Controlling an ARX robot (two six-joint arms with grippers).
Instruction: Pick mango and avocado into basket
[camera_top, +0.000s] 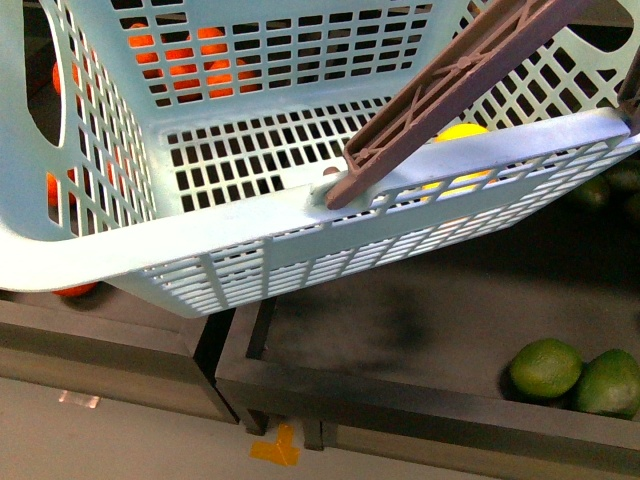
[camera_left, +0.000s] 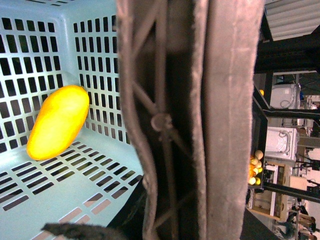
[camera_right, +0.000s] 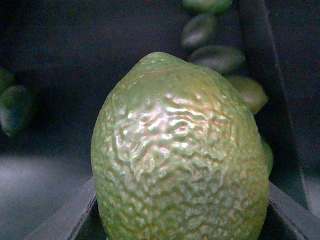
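Observation:
The turquoise basket (camera_top: 250, 225) fills the upper front view, lifted and tilted over dark bins. My left gripper (camera_left: 190, 225) is shut on its brownish handle (camera_left: 220, 120), which blocks most of the left wrist view. The yellow mango (camera_left: 58, 121) lies inside on the basket's slotted floor (camera_left: 65, 175) and shows through the lattice (camera_top: 460, 132) in the front view. My right gripper (camera_right: 180, 220) is shut on the bumpy green avocado (camera_right: 180, 165), held above a dark bin; its fingers (camera_right: 65, 215) show at the fruit's sides. Neither arm appears in the front view.
Two green avocados (camera_top: 546, 367) lie in the dark bin (camera_top: 400, 330) at the lower right. Orange fruits (camera_top: 185, 55) show behind the basket. More dark green fruits (camera_right: 215, 57) lie below the held avocado beside a bin wall (camera_right: 270, 75).

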